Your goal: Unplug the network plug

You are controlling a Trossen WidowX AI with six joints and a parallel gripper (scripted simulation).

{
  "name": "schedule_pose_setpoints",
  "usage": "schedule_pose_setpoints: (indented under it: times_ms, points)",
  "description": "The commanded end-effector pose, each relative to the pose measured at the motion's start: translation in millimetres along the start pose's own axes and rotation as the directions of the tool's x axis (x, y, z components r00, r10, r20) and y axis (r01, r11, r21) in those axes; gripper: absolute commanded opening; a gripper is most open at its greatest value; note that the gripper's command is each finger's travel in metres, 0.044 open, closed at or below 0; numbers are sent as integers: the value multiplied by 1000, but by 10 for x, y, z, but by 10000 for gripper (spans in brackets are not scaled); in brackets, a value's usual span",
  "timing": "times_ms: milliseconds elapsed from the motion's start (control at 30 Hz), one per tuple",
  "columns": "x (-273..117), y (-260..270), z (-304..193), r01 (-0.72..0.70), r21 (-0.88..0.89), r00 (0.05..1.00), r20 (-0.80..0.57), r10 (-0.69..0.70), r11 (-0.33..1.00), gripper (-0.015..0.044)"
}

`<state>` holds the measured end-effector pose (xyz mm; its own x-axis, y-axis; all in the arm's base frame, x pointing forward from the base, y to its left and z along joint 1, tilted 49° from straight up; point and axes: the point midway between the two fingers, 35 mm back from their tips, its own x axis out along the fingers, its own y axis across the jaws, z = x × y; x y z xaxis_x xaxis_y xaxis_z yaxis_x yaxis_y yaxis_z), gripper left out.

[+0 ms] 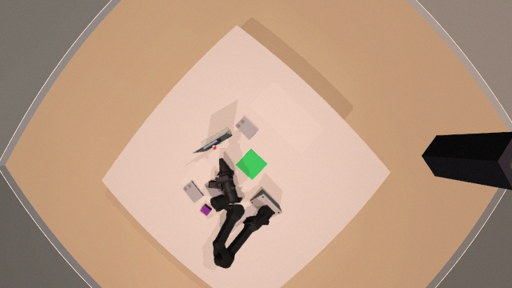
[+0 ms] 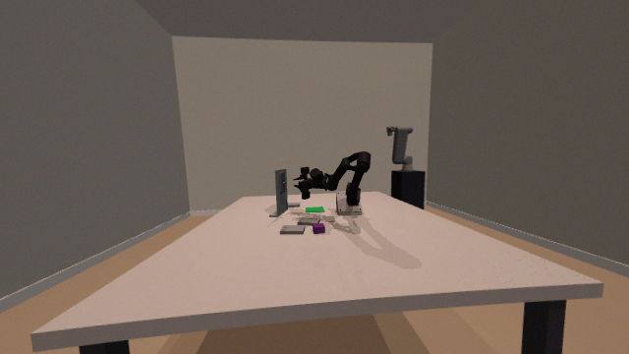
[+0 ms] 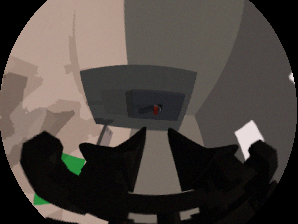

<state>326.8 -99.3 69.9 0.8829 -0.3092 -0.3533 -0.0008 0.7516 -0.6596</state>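
The upright panel (image 1: 226, 135) (image 2: 280, 197) (image 3: 107, 82) stands on the table, its socket side facing my gripper. The plug (image 1: 214, 148) (image 2: 284, 183) (image 3: 156, 109) shows as a small red and dark piece at the panel's socket; its tab is too small to make out. My gripper (image 1: 222, 159) (image 2: 295, 182) (image 3: 157, 129) is partly open, with nothing between the fingertips. It is in front of the panel, a short gap away from the plug, which appears above the fingertips in the wrist view. The marked green square (image 1: 251, 164) (image 2: 314, 209) (image 3: 74, 164) lies on the table beside the gripper.
A flat grey block (image 1: 247, 127) (image 2: 294, 205) lies beside the panel. Another grey block (image 1: 194, 191) (image 2: 293, 229) lies near a purple cube (image 1: 206, 210) (image 2: 318, 228). A third block (image 2: 309, 222) lies partly under the arm in the overhead view.
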Motion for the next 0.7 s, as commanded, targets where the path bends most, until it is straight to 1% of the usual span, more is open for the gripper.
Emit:
schedule_pose_setpoints:
  times_ms: [0, 667]
  points:
    - [47, -11, 15, 5, 6, 1000, 0, -5, 1000, 156]
    - [318, -27, 100, 6, 6, 1000, 1, -6, 1000, 156]
